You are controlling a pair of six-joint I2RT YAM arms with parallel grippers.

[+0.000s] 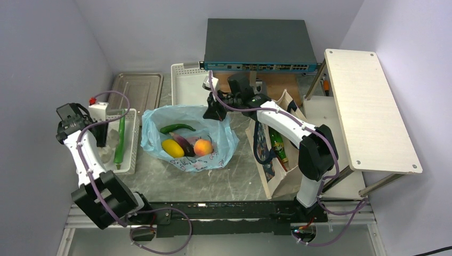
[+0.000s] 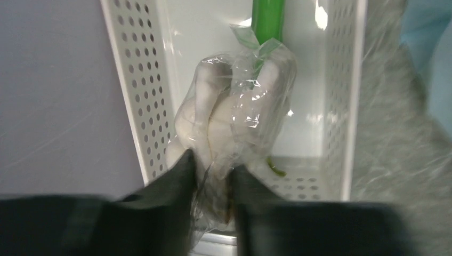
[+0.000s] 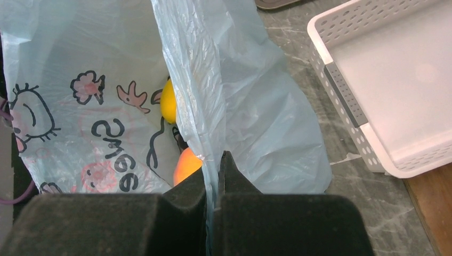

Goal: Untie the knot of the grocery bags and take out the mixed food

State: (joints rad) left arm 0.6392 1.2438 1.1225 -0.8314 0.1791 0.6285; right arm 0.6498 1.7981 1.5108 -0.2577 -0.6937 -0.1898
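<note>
While its mouth stood open, the light-blue grocery bag (image 1: 226, 140) lay at the centre of the top view on the grey marble table (image 1: 224, 184).
- Contents seen through the mouth: yellow oval fruit (image 1: 172, 148), purple aubergine (image 1: 184, 143), round orange fruit (image 1: 203, 146) and a dark green curved vegetable (image 1: 177, 128).
- Right gripper (image 3: 213, 178): fingers pressed together on a fold of the bag's rim, at the bag's upper right edge in the top view.
- Left gripper (image 2: 213, 184): narrowly closed on a pale lumpy item (image 2: 234, 117) wrapped in clear film, held over the white perforated basket (image 1: 131, 160) at the left of the top view.
- A long green cucumber (image 1: 121, 140) lay lengthwise in that basket.
- Beige tote (image 1: 277, 178): right of the bag, standing open, with a green bottle (image 1: 277, 143) inside.
- Second white basket (image 1: 186, 85): upper centre.
- Metal tray (image 1: 136, 88): upper left.
- Network switch (image 1: 258, 45): top centre.
- Pale wooden board (image 1: 368, 106): right side.
</note>
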